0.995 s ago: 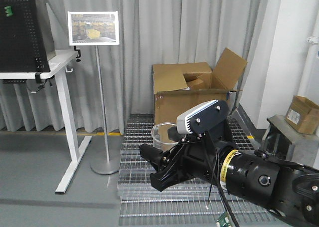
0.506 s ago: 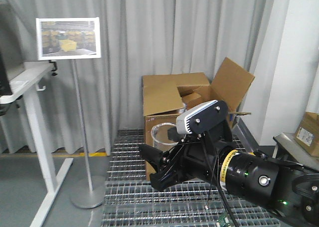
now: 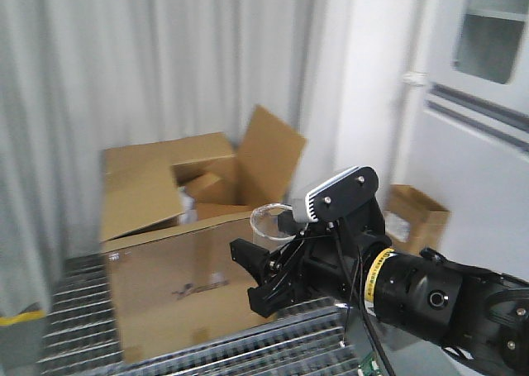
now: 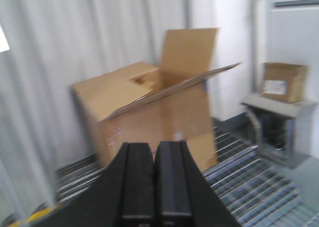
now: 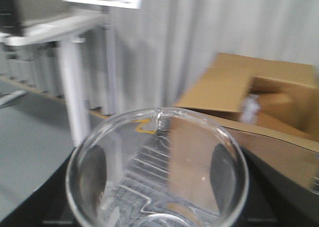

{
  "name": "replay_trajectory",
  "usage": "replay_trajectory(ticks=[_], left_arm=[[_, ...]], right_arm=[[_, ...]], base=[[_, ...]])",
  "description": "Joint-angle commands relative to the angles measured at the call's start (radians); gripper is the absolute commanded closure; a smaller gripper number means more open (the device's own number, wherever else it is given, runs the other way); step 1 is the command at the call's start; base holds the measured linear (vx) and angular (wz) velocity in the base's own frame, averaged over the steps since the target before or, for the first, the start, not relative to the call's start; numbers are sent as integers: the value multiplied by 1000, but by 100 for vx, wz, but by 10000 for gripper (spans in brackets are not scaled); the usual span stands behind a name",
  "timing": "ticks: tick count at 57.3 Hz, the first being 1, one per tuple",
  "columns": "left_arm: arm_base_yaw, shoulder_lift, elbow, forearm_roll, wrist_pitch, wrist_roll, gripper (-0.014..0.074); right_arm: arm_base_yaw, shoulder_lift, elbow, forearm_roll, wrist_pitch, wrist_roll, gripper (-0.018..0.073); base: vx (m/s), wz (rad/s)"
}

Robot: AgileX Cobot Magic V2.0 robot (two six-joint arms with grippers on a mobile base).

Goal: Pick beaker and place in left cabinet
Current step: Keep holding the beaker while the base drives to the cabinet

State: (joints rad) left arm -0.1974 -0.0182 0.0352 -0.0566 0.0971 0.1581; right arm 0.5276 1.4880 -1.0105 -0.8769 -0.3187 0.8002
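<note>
The beaker [image 3: 266, 221] is clear glass and stands upright in my right gripper [image 3: 258, 273], low in the middle of the front view. The right wrist view looks down into the beaker's [image 5: 157, 167] flared rim. My right gripper [image 5: 158, 189] is shut on it, and its dark fingers [image 5: 94, 174] show through the glass on both sides. My left gripper [image 4: 154, 149] is shut with nothing between its pads, and it points at a cardboard box. The left cabinet is partly in view at the right.
A large open cardboard box [image 3: 165, 252] stands on metal floor grating [image 3: 248, 347] before grey curtains. A small box [image 4: 284, 82] rests on a grey stand at the right. A white cabinet with a glass door [image 3: 479, 103] fills the right side. A white table leg [image 5: 75, 82] shows at the left.
The whole view has swung right: table and sign stand slid out at the left, the cardboard box moved left and nearer, a white cabinet came in. The beaker stays in my right gripper.
</note>
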Motion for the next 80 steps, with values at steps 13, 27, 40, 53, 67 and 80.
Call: replay_trajectory(ticks=[13,27,40,53,67,80], left_arm=[[-6,-10,-26,-5,-90,-2,603],[-6,-10,-26,-5,-90,-2,603],[-6,-10,-26,-5,-90,-2,603],[-6,-10,-26,-5,-90,-2,603],[-6,-10,-26,-5,-90,-2,603],[-6,-10,-26,-5,-90,-2,603]], right_arm=[[-1,-39,-30,18,-56,-2,404],[-1,-39,-30,18,-60,-2,404],[-1,-39,-30,18,-60,-2,404],[-1,-39,-30,18,-59,-2,404],[-1,-39,-30,18,-59,-2,404],[-1,-39,-30,18,-59,-2,404]], base=[[23,-79],[20,-77],[18,-71],[18,-63],[19,-56],[19,-53]])
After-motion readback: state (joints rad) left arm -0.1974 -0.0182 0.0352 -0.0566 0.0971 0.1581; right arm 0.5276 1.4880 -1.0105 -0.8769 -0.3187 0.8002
